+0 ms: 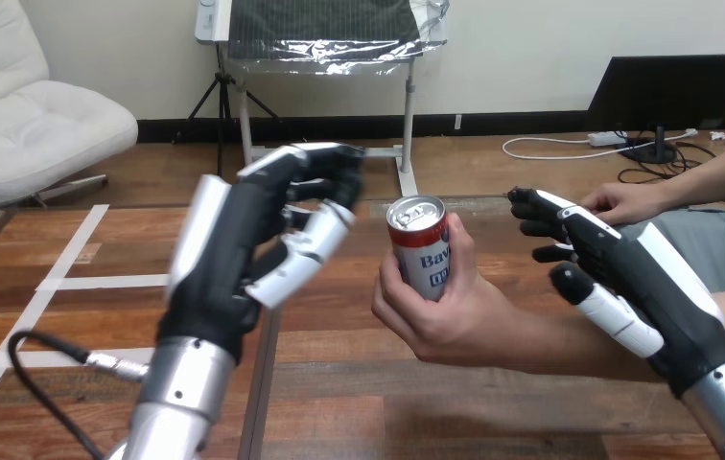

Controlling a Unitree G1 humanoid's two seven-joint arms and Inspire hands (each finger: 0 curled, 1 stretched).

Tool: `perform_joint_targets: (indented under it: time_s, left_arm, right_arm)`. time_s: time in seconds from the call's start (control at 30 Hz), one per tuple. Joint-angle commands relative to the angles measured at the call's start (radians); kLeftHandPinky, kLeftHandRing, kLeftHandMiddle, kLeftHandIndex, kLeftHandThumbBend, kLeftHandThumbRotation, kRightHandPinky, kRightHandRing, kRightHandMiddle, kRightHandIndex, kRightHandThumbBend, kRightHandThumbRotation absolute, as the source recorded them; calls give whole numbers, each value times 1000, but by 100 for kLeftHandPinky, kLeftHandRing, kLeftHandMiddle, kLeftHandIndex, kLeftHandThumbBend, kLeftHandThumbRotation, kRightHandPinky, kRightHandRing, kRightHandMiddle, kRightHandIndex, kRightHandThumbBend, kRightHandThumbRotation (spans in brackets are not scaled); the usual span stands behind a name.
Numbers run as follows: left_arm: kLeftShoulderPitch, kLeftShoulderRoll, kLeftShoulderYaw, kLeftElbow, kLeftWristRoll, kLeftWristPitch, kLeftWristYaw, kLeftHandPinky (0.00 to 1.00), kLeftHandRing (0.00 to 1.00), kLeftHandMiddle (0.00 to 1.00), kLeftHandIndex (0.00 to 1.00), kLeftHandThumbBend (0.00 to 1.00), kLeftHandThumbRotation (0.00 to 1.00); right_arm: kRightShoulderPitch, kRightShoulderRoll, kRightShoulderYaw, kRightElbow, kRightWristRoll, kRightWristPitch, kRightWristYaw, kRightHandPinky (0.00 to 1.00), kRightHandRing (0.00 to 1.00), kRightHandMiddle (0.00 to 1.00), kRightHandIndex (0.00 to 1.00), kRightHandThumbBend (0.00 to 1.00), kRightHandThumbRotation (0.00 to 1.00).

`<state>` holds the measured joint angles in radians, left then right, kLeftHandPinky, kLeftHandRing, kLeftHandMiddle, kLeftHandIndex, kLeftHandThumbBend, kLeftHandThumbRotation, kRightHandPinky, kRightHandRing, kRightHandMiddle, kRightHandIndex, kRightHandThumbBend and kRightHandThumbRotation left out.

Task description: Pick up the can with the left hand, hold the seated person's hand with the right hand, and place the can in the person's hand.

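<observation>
Delivery looks complete: the can [419, 247] stands upright in the person's hand [445, 321], which is wrapped round it at mid-scene. The left hand [244, 249] hangs just left of the can and apart from it, its fingers [328, 171] loosely bent, spread from the thumb and gripping nothing. The right hand [627, 273] sits over the person's forearm with fingers stretched out, not closed round it.

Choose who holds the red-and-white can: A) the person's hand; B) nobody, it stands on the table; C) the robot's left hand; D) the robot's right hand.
A: the person's hand is wrapped round the can, with the robot's left hand and right hand both apart from it.
</observation>
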<state>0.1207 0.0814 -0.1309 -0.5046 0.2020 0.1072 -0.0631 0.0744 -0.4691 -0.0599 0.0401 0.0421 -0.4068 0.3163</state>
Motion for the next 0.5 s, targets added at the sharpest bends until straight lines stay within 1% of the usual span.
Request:
perform_joint_targets:
  time_s: [0.0, 0.07, 0.13, 0.2, 0.3, 0.37, 0.47]
  left_arm:
    - [9, -18, 30, -73, -25, -43, 25, 48, 66, 68, 64, 14, 61]
    - [17, -17, 33, -80, -29, -46, 26, 46, 65, 67, 63, 11, 64]
    - [30, -18, 39, -93, -36, -57, 30, 45, 65, 67, 63, 10, 66]
    - [54, -15, 51, -121, -46, -77, 32, 43, 63, 66, 62, 7, 68]
    - [78, -12, 60, -159, -54, -83, 31, 41, 62, 65, 60, 5, 71]
    - [90, -13, 65, -189, -63, -84, 28, 39, 60, 64, 59, 4, 73]
    - [103, -18, 69, -228, -83, -78, 24, 37, 59, 62, 58, 2, 75]
  right_arm:
    - [-17, 50, -40, -24, 70, -49, -10, 81, 87, 89, 89, 92, 100]
    - [-13, 56, -41, -27, 80, -55, -8, 80, 86, 88, 89, 92, 100]
    - [-2, 64, -39, -47, 106, -44, 0, 80, 86, 88, 88, 93, 100]
    - [13, 83, -36, -66, 146, -53, 11, 80, 85, 88, 88, 94, 100]
    - [26, 102, -32, -78, 187, -71, 24, 80, 85, 87, 88, 95, 100]
    - [34, 113, -30, -86, 209, -86, 35, 80, 85, 87, 88, 95, 100]
    - [45, 126, -28, -96, 227, -107, 47, 80, 85, 87, 88, 95, 100]
